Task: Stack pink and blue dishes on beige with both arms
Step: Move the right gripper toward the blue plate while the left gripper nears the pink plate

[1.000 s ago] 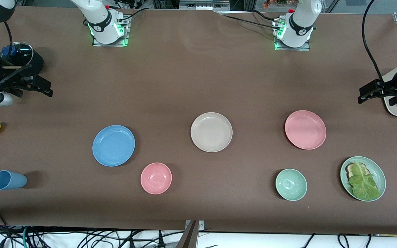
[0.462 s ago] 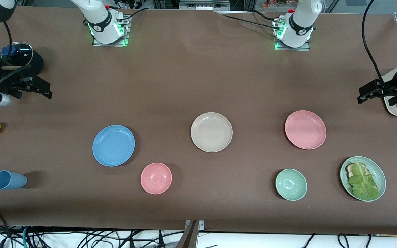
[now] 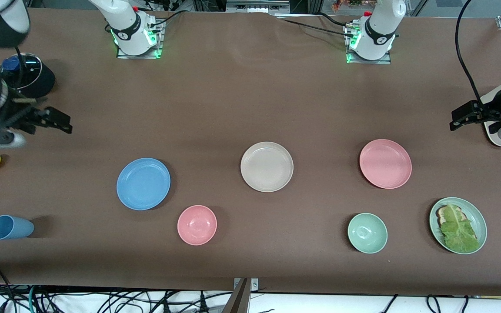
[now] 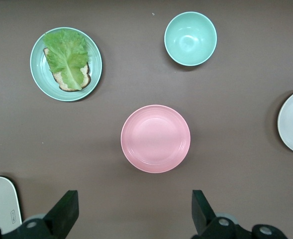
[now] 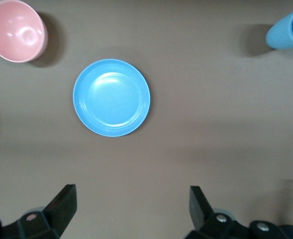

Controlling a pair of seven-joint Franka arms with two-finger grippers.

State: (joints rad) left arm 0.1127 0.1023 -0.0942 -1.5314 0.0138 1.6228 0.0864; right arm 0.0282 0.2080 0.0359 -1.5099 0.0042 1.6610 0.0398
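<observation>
right gripper [image 3: 61, 124]: upper left of the front frame, up in the air over bare counter [image 3: 233, 100], jaws spread wide with nothing in them.
blue plate [image 3: 143, 184]: left of centre, lower than those jaws in frame; I'd say the right arm's pick, being much the closer.
beige plate [image 3: 267, 166]: dead centre, bare, nothing stacked yet.
pink plate [image 3: 385, 164]: right of centre.
left gripper [image 3: 461, 119]: far right edge, jaws wide apart and empty; the pink plate sits down-left of it.
hard to see: both arms are mostly cut off by the frame edges.
</observation>
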